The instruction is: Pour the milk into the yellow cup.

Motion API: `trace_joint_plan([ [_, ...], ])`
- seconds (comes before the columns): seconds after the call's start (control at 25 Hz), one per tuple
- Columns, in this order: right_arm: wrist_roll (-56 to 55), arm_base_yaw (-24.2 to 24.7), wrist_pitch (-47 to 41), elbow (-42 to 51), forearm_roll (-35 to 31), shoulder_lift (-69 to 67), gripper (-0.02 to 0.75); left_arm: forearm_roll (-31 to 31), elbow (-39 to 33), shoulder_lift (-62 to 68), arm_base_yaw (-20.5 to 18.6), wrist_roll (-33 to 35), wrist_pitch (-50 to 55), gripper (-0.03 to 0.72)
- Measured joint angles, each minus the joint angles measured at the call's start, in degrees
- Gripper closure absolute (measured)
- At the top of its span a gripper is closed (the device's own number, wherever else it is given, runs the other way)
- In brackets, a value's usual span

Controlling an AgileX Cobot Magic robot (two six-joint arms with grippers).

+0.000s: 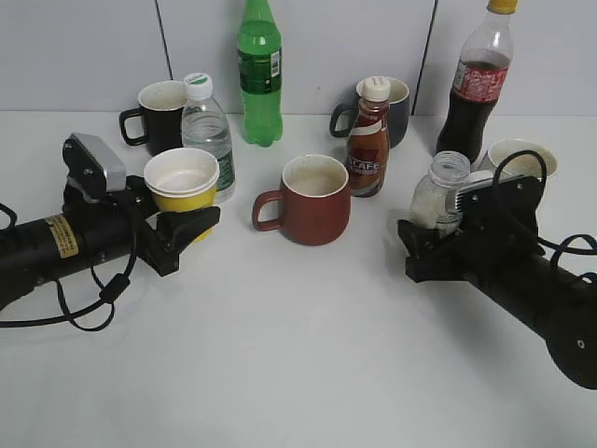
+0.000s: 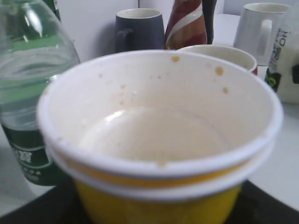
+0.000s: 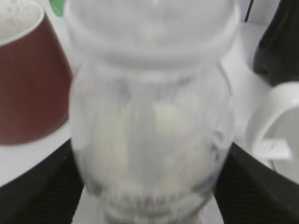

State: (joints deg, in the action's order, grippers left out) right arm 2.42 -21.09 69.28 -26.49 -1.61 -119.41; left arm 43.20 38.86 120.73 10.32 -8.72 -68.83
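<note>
The yellow cup [image 1: 183, 184] has a white rim and white stained inside, and stands upright at the left. It fills the left wrist view [image 2: 159, 140]. My left gripper [image 1: 187, 229] is shut on the yellow cup from its near side. The milk bottle [image 1: 438, 193] is clear, capless and upright at the right, with white liquid low inside. It fills the right wrist view [image 3: 152, 121], blurred. My right gripper [image 1: 422, 245] is shut on the milk bottle low down, a black finger on each side.
A dark red mug [image 1: 312, 199] stands in the middle between my arms. A brown coffee bottle [image 1: 368, 138], a water bottle [image 1: 207, 131], a green bottle [image 1: 258, 73], a cola bottle [image 1: 476, 84], a black mug [image 1: 159, 117], a grey mug [image 1: 392, 107] and a white cup [image 1: 522, 159] stand behind.
</note>
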Motion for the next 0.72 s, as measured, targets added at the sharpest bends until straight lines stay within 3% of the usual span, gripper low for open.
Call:
trace_joint_plan([
  [0.32, 0.0, 0.0, 0.0, -3.9, -0.7, -2.8, 0.155, 1.4, 0.0, -0.6, 0.0, 0.0, -0.1, 0.235],
  [0.6, 0.0, 0.0, 0.0, -4.3, -0.8, -4.2, 0.265, 2.1, 0.0, -0.6, 0.0, 0.0, 0.0, 0.235],
  [0.72, 0.0, 0.0, 0.0, -4.3, -0.8, -4.2, 0.277, 2.2, 0.0, -0.6, 0.0, 0.0, 0.0, 0.235],
])
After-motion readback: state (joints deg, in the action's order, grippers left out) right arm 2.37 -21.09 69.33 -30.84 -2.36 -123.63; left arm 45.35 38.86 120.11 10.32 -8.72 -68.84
